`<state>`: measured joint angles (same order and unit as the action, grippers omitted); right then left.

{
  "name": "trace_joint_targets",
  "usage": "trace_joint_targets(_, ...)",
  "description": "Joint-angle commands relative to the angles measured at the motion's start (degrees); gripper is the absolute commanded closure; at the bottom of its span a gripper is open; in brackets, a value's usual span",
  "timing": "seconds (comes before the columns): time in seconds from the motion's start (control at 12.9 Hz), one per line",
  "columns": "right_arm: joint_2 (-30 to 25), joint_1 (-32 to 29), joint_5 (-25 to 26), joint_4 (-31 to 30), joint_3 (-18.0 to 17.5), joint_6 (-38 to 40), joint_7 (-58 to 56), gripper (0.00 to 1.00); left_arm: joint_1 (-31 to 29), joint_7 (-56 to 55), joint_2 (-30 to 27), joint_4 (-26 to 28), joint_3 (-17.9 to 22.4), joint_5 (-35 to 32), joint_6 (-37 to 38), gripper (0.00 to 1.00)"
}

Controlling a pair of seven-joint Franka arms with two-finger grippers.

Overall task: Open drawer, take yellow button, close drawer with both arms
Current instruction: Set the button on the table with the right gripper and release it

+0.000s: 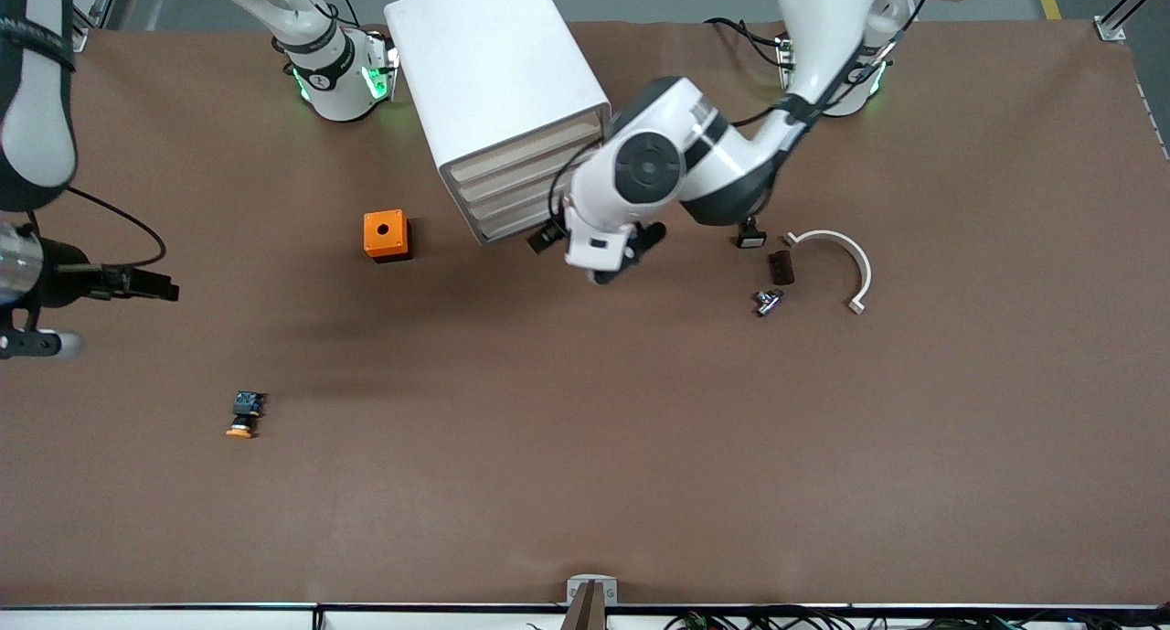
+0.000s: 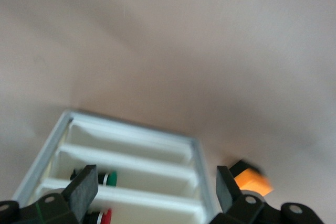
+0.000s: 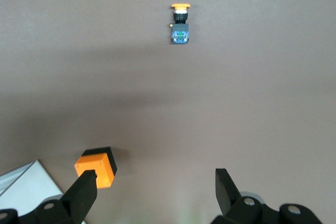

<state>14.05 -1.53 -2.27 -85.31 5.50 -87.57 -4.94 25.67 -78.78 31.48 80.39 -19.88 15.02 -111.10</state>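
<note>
The button (image 1: 244,415) lies on the brown table, orange cap toward the front camera, near the right arm's end. It also shows in the right wrist view (image 3: 180,24). The white drawer cabinet (image 1: 498,81) stands between the arm bases, and its drawers look flush. My left gripper (image 1: 626,257) is open and empty right in front of the drawers. Its view (image 2: 155,190) shows the drawer fronts (image 2: 131,166), with a green cap and a red cap inside. My right gripper (image 1: 151,285) is open and empty above the table, wide of the orange box (image 1: 386,235); it also shows in its own view (image 3: 155,192).
The orange box with a round hole shows in both wrist views (image 3: 96,167) (image 2: 252,179). Near the left arm's end lie a small black part with a white face (image 1: 751,239), a dark block (image 1: 781,267), a metal piece (image 1: 766,301) and a white curved piece (image 1: 860,256).
</note>
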Motion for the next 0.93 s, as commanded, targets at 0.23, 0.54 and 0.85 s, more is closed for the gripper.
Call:
trace_joint_targets(0.23, 0.89, -2.07, 1.57, 11.82, -0.23, 11.45, 1.24, 0.00, -14.83, 18.89, -11.69, -1.82, -0.15, -1.49, 13.07, 0.01)
trace_joint_targets(0.54, -1.12, -1.46, 0.34, 11.57, -0.67, 11.20, 2.39, 0.00, -26.26, 38.30, -17.06, -1.56, -0.15, -1.40, 24.59, 0.01)
trace_joint_targets(0.85, -6.56, -0.66, 0.43, 7.46, -0.75, 11.54, 4.32, 0.00, -34.45, 55.19, -21.01, -0.68, -0.15, -5.25, 33.57, 0.01)
